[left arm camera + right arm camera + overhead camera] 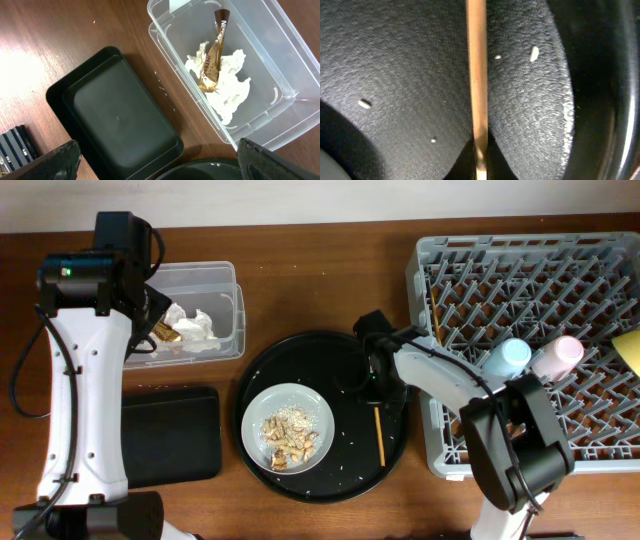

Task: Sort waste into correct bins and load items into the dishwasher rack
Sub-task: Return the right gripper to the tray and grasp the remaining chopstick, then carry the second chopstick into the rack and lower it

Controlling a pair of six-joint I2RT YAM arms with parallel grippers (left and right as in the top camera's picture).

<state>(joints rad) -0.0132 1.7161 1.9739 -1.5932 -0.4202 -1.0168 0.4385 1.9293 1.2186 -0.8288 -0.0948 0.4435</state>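
My right gripper (380,392) is low on the large round black tray (350,475) and shut on one end of a brown chopstick (379,438). In the right wrist view the chopstick (477,60) runs straight up from between the fingers (480,162). A pale grey bowl (305,402) on the tray holds beige food scraps (288,442). My left gripper (160,167) is open and empty above the clear tub (280,65). The tub holds white tissue (230,95) and a brown stick wrapper (212,60). The black rectangular tray (170,435) is empty.
The grey dishwasher rack (520,280) at right holds a light blue cup (508,357), a pink cup (560,357), a yellow bowl (630,348) at the frame edge and another chopstick (435,320). Rice grains are scattered on the round tray (395,65).
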